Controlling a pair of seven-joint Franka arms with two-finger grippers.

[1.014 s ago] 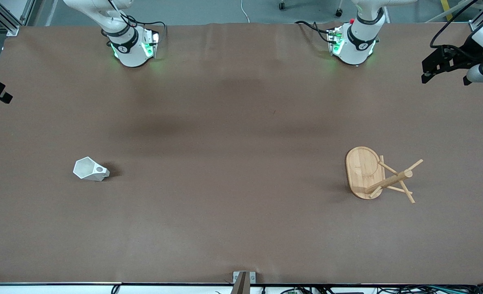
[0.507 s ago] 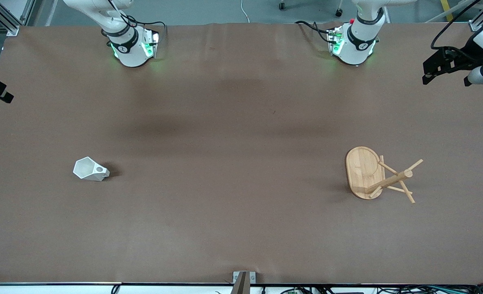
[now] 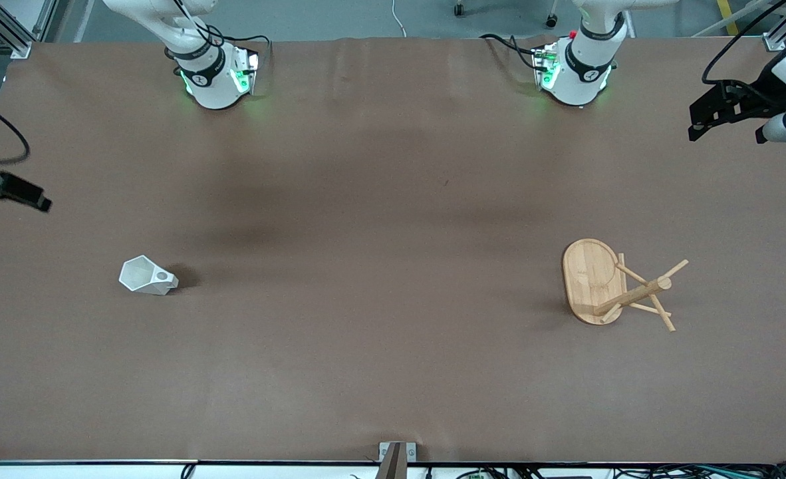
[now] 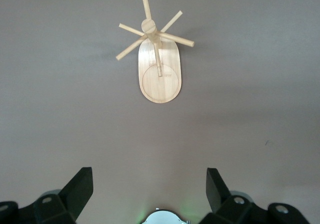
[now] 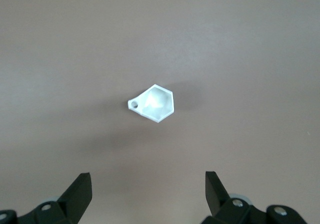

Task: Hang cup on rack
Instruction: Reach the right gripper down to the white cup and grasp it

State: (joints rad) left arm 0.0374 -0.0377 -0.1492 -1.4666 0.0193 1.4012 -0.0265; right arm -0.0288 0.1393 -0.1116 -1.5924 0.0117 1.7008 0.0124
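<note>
One cup and one rack, perhaps upright, sit well apart on one brown table. The left gripper and right gripper hang above with fingers apart.

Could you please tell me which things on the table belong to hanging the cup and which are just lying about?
Part of the job:
- cup, on the table toward the right arm's end
- rack, standing toward the left arm's end
- right claw, open, high over the cup
- left claw, open, high over the table, rack in its view

Just lying about:
- nothing else on the table
</note>
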